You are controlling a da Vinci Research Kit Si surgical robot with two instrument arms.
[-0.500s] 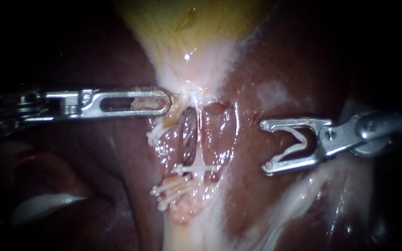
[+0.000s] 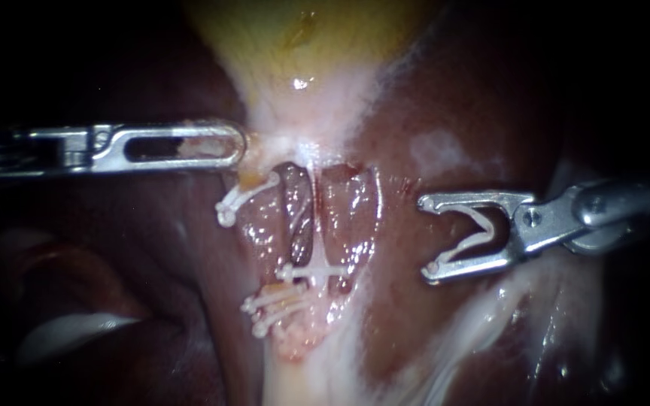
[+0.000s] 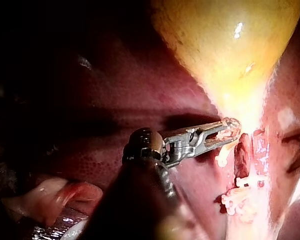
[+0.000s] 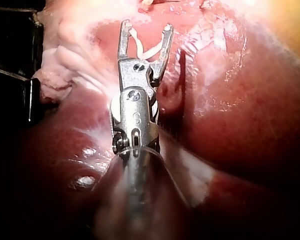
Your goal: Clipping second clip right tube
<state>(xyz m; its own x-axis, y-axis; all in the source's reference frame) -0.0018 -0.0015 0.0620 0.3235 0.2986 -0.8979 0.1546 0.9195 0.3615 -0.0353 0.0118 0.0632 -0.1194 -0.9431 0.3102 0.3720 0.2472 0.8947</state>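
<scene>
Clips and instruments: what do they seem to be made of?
Clips: probably plastic; off-white, no metallic shine, like the loaded clip in the right instrument. That and the left instrument: metal, likely steel; silvery, polished, bright glints.

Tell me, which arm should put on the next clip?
The right, most likely. My right instrument carries a white clip in its jaws, pointed at the tubes. My left instrument shows no clip.
</scene>
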